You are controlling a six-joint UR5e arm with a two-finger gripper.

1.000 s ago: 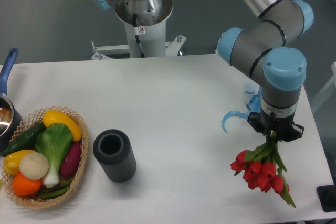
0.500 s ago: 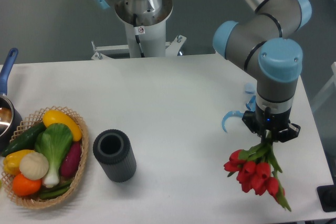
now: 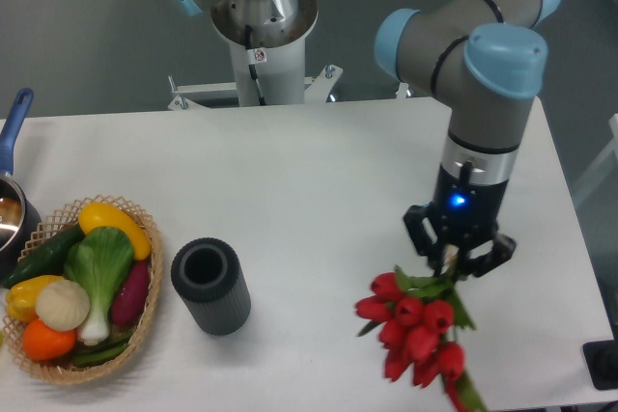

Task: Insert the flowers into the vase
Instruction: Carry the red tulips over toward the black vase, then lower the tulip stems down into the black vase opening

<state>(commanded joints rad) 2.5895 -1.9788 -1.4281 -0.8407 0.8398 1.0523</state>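
Observation:
The flowers, a bunch of red tulips with green stems and leaves, hang from my gripper at the right front of the table. The gripper points down and is shut on the stems near the top of the bunch, holding it off the table. The vase, a dark grey ribbed cylinder with an open round mouth, stands upright at the left front, well to the left of the flowers. The arm hides the light-blue ribbon scrap.
A wicker basket of vegetables sits left of the vase. A pot with a blue handle is at the far left edge. The arm's base stands behind the table. A black object sits at the right front corner.
The gripper has moved left and slightly forward with the flowers, and the arm's wrist has swung left. The vase and basket have not moved.

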